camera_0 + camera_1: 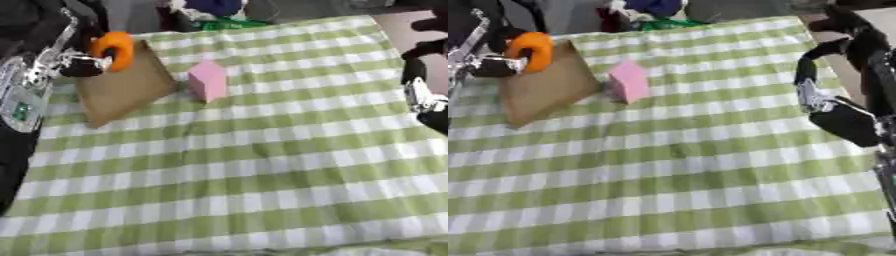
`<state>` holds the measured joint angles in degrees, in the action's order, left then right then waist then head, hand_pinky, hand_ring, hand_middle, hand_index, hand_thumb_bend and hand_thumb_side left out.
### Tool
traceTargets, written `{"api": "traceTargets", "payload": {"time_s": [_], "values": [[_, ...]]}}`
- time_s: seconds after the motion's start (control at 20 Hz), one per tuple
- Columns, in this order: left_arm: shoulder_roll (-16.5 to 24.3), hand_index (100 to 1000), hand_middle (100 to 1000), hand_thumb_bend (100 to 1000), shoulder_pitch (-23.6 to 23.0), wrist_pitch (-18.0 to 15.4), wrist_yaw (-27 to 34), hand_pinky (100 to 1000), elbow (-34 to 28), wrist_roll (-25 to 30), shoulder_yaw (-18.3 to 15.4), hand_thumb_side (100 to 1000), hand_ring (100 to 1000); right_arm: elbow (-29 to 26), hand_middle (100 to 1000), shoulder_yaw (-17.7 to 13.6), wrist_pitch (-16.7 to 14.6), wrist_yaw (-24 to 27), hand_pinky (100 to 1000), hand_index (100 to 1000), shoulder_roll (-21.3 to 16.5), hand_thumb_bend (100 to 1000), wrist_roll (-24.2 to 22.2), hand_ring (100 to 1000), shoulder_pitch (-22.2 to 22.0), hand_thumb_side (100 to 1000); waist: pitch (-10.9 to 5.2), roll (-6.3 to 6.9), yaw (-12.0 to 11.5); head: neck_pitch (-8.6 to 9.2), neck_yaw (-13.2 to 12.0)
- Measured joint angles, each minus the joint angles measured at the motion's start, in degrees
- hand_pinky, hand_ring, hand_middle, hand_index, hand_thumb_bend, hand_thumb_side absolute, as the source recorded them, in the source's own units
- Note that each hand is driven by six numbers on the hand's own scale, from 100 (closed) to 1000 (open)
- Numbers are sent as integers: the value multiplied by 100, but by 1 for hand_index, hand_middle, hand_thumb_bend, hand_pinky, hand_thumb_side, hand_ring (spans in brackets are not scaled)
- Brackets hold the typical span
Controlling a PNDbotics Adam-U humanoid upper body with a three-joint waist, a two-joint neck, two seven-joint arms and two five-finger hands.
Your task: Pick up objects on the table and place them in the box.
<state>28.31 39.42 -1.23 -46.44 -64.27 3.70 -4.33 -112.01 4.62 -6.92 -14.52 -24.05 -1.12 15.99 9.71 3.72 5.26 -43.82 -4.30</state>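
I saw a tablecloth (262,165) with green and white checks. The box (122,85) was plain brown. A pink block (208,80) sat next to it. My left hand (83,65) was black and silver, and it held a bright orange ring (115,49). My right hand (842,120) was black with some silver too.

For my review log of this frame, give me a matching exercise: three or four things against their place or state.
Things:
1. orange ring
2. pink block
3. brown box
4. right hand

Places or states:
A. standing on the checked cloth just right of the box
B. held by the left hand at the box's top edge
C. at the table's right edge, holding nothing
D. far left of the table

Pairs: 1-B, 2-A, 3-D, 4-C
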Motion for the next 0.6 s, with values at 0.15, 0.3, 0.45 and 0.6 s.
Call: {"api": "traceTargets", "payload": {"time_s": [0.15, 0.3, 0.45, 0.6], "values": [[-8, 549, 300, 273, 4, 225, -143, 428, 415, -227, -86, 100, 378, 0, 794, 0, -3, 0, 824, 960, 1, 100, -3, 650, -9, 352, 4, 0, 2, 0, 3], [-54, 555, 307, 275, 32, 295, -198, 430, 741, -354, -87, 100, 384, 0, 794, 1, -16, 0, 824, 960, 1, 100, -16, 650, -9, 356, 19, 0, 7, 0, 5], [-121, 571, 324, 288, 45, 274, -201, 442, 944, -457, -79, 103, 400, 1, 794, 2, -24, 0, 824, 960, 2, 100, -27, 650, -9, 356, 23, -1, 22, 0, 10], [-161, 634, 386, 336, 55, 240, -204, 473, 1047, -515, -45, 125, 456, 1, 794, 3, -25, 0, 825, 961, 2, 100, -29, 650, -9, 357, 24, -1, 27, 0, 15]]}}
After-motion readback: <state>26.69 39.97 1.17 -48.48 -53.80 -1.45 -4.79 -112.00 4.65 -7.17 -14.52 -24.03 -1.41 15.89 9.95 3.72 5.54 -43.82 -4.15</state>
